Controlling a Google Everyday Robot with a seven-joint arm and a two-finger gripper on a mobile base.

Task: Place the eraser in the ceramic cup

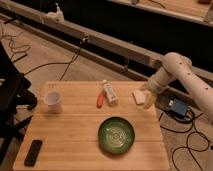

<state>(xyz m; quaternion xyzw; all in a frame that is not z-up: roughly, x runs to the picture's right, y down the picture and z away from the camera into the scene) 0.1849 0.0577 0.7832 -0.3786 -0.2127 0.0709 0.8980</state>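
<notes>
Eraser [33,152]: lay flat at the near-left corner of the surface [75,150], well apart from everything else, untouched.
Ceramic cup [53,101]: stood upright near the left edge, mouth up, farther back than the eraser.
Gripper [146,101]: hung at the far-right edge, just beside the pale pad [138,96]; fingers spread, nothing in them.
Handling: looked light, stiff and flat; its low profile left little to pinch.
Hold: best taken across the narrow width, near mid-length, from straight above.
Risk: the cup looked light and breakable, and could tip if the eraser caught its rim.
</notes>
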